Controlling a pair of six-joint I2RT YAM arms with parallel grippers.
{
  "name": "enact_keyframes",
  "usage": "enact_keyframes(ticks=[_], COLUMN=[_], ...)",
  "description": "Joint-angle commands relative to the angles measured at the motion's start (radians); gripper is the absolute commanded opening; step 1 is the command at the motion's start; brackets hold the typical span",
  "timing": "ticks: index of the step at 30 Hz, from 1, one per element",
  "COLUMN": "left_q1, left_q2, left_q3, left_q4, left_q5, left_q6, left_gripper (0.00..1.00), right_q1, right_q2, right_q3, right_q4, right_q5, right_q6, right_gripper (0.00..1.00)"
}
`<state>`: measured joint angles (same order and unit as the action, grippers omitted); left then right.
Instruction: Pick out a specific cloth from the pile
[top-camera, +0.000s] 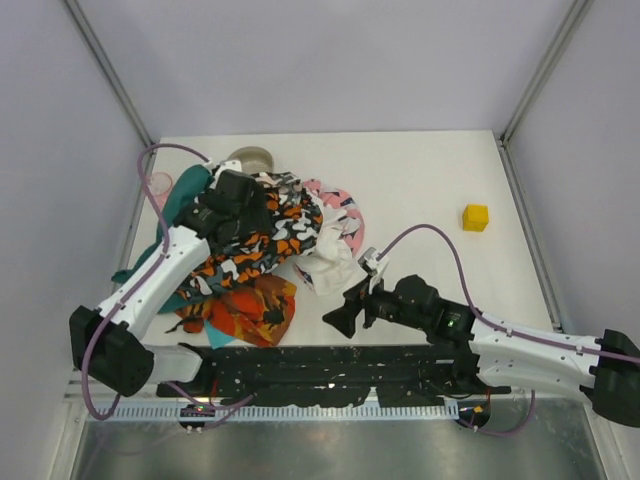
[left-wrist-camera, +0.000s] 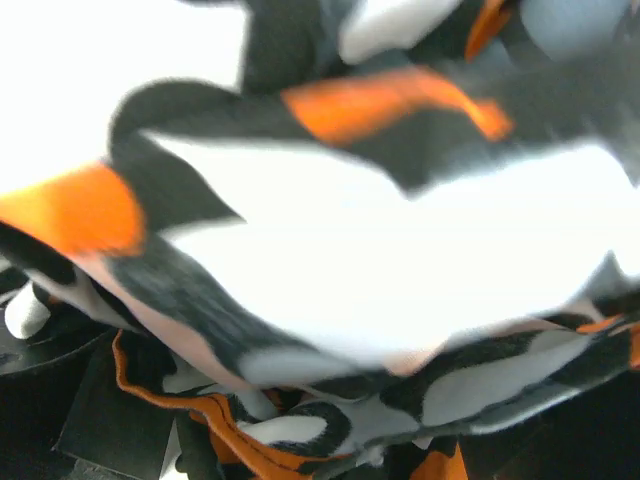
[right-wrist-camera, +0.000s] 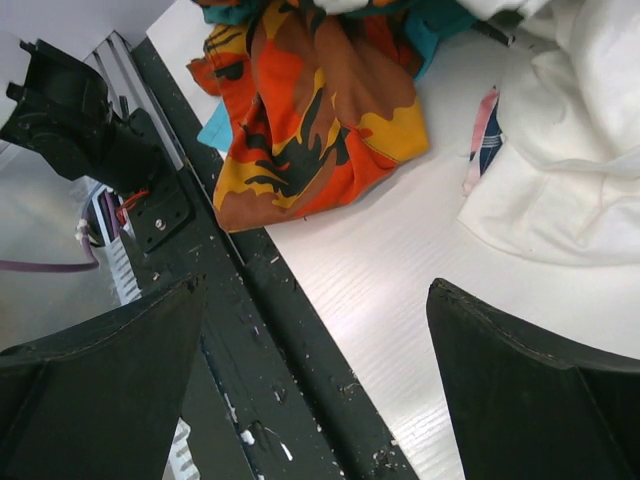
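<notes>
One risk: the left hand (top-camera: 240, 195), opening untellable, is sitting in blotch-patterned fabric (left-wrist-camera: 380, 270) at upper left and could snag it; the right hand (right-wrist-camera: 315, 330) is hovering wide open, empty.

Top view: fixed high behind the arm bases, looking down and forward over the whole table (top-camera: 420, 180). Distant, everything small.

Left wrist view: right up against the pile (top-camera: 255, 240). An orange-black-white cloth (left-wrist-camera: 330, 250) fills the frame, blurred by nearness.

Right wrist view: low above the table's near edge, facing left toward the pile. The right gripper (right-wrist-camera: 315, 290) has its fingers in the bottom corners. Close range.

Shared with the top view: orange-red cloth (right-wrist-camera: 300, 120), white cloth (right-wrist-camera: 570, 130), black front rail (right-wrist-camera: 290, 340).
</notes>
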<state>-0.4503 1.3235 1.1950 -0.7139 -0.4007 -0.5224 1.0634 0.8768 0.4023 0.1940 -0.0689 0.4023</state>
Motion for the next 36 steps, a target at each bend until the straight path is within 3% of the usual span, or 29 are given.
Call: enact_keyframes(ticks=[1,6,10,13,17,22,29,32,34,36], left_q1=[-0.016,-0.232,-0.398,-0.51,-0.596,-0.616,-0.633,-0.64,-0.64,-0.64], left_q2=[-0.148,-0.381,-0.493,-0.489,-0.371,-0.189,0.164,0.229,0.246,0.223], left_q3=[0.024,-0.01,-0.156,-0.29,-0.388,-0.431,-0.42,-0.361,-0.31,-0.263], left_q4=[-0.102,-0.208,-0.191,-0.179,-0.159,-0.039,-0.071,-0.11,-0.171,-0.228], left_q5=[0.054,-0.021,0.132,0.158,0.112,0.143,0.118,0.068,0.019,-0.033], left_q6=[0.002,0.015,-0.004,-0.027,-0.062,-0.031,-0.07,-0.083,-0.114,-0.125], left_gripper=[1.0,0.99,0.99,1.0,1.0,1.0,0.99,0.72,0.35,0.07], right_q1=[0.006,0.006,0.006,0.006,0.006,0.006,0.006,0.004,0.006,0.004], right_q2=[-0.077,-0.176,-0.236,-0.256,-0.275,-0.285,-0.306,-0.32,-0.328,-0.34], right_q3=[0.007,-0.022,-0.051,-0.062,-0.088,-0.099,-0.103,-0.108,-0.105,-0.106], right_q4=[0.004,-0.047,-0.079,-0.114,-0.123,-0.116,-0.14,-0.146,-0.154,-0.16], right_q5=[0.066,0.142,0.169,0.172,0.181,0.192,0.211,0.227,0.225,0.221], right_q6=[0.007,-0.011,-0.031,-0.033,-0.022,0.0,0.01,0.012,0.012,0.013], right_gripper=[0.95,0.95,0.95,0.95,0.95,0.95,0.95,0.95,0.95,0.95])
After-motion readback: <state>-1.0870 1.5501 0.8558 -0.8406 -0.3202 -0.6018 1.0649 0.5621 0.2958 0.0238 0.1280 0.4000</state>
